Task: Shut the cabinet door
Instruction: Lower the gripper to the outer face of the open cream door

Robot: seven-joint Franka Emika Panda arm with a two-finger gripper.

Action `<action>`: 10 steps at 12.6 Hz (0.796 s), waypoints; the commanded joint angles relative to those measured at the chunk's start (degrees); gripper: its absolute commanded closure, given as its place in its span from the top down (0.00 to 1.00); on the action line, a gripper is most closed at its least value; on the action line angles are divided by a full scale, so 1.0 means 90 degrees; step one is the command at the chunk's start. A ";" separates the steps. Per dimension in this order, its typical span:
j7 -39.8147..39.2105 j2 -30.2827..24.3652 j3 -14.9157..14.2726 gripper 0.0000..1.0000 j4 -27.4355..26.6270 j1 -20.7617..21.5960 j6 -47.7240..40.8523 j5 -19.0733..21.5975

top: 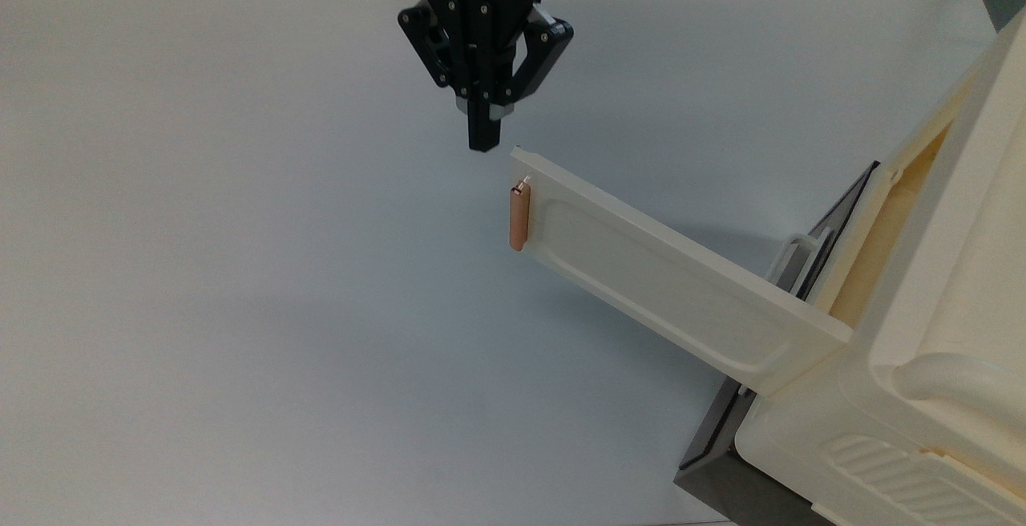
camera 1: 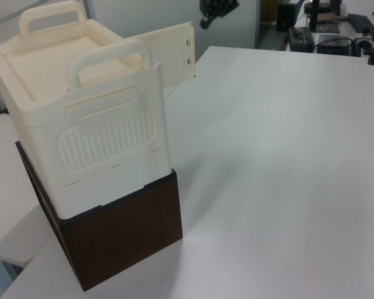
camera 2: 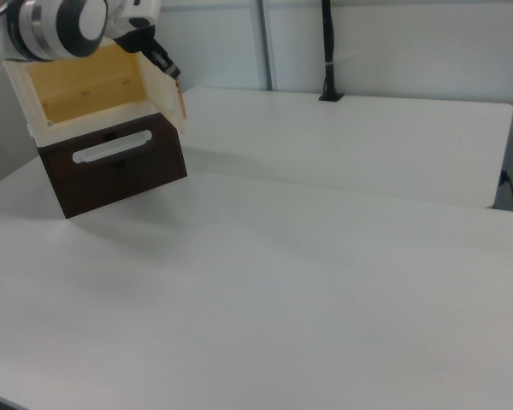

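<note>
White counter (top: 240, 269) is seen beneath the pincer (top: 483, 143), whose fingers are pressed together. Just beside its tip, the cabinet door (top: 665, 277) stands swung open, likely positioned to be pushed shut.

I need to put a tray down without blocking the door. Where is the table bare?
The white table is bare across the top view's left and middle. It is crowded at the top view's right: the open cabinet door, the cream cabinet on its dark base, and the claw near the door's free end.

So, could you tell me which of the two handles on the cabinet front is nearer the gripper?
The copper handle on the open cream door, just below the gripper in the top view. The white loop handle sits on the dark panel.
</note>
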 commanded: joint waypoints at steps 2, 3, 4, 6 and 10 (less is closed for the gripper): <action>0.0716 0.0402 -0.0614 0.04 0.0206 0.0562 0.1475 0.0041; 0.0745 0.0412 -0.0624 0.04 0.0206 0.0562 0.1592 0.0031; 0.0784 0.0422 -0.0653 0.04 0.0206 0.0562 0.1835 0.0031; 0.0882 0.0548 -0.0741 0.04 0.0206 0.0572 0.2120 0.0021; 0.0901 0.0549 -0.0693 0.05 0.0109 0.0640 0.1830 0.0119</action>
